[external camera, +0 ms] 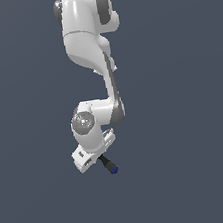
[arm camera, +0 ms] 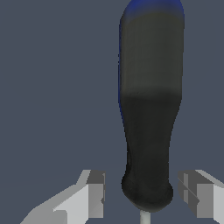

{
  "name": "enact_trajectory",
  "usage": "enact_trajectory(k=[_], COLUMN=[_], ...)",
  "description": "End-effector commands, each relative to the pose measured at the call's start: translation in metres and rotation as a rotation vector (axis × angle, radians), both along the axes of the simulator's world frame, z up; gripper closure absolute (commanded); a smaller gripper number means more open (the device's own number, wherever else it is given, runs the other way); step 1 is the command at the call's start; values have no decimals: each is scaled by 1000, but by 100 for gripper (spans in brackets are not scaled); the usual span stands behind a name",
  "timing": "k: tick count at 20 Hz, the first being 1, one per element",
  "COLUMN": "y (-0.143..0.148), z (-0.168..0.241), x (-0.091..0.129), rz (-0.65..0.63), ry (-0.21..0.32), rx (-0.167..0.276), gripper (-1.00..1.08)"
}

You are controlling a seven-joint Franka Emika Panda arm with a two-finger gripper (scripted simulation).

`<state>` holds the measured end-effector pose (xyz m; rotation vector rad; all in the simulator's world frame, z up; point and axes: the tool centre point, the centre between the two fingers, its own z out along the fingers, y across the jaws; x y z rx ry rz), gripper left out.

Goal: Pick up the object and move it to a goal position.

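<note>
Between the two pale fingers (arm camera: pixel 94 197) of the tool (arm camera: pixel 146 199) sits the screwdriver (arm camera: pixel 151 109), its black handle running away from the wrist to the blue end cap, its thin shaft just showing at the handle's base. A gap shows on each side of the handle, so the tool is spread and not yet pinching; the nearer gap is narrow, the other wider. From the exterior view, the screwdriver (external camera: pixel 109 165) pokes out from under the tool (external camera: pixel 90 159), toward that view's right, low against the plain grey surface (external camera: pixel 193 172). To do this step well, I judge the fingers should press together squarely on the handle's thick base, roughly centred, before any lift. No containers are visible, and no goal marker either.
</note>
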<state>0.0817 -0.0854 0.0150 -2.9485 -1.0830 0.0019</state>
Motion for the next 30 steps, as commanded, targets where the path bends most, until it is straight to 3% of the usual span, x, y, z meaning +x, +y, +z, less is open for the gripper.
enact_trajectory(k=[1,17,30], y=[0,-2,-14], z=[0,11,100], x=[1,-3,-28], rz=[0,0,0], ry=[-1,-1,-1], rx=[0,0,-1], gripper=[108,108,108])
